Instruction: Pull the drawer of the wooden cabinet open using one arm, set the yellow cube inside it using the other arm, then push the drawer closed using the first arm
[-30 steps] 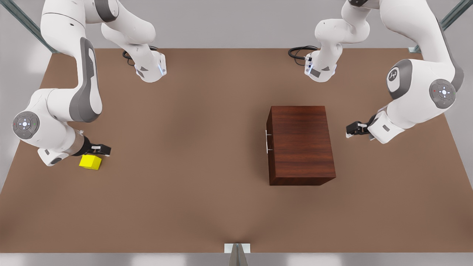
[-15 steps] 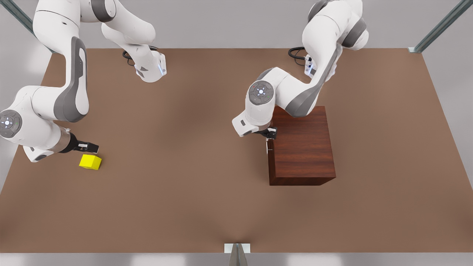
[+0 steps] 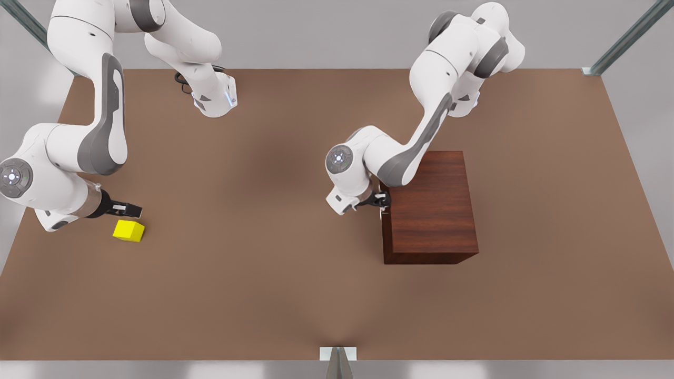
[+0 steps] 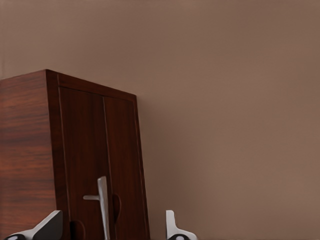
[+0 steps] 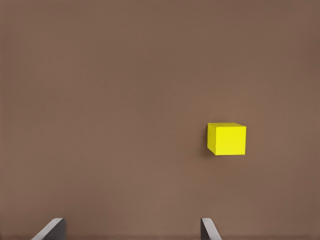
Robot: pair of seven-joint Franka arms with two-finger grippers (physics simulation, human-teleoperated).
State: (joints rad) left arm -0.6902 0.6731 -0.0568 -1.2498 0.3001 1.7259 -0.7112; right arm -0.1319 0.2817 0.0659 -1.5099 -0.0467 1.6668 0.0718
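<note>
Left hand (image 3: 383, 200) now lower at cabinet (image 3: 432, 208) handle (image 4: 102, 207), spread; right hand (image 3: 132, 211) spread above brown table (image 3: 274, 273).

No readable text, label, brand, number or sign is found on anything in the pictures.
</note>
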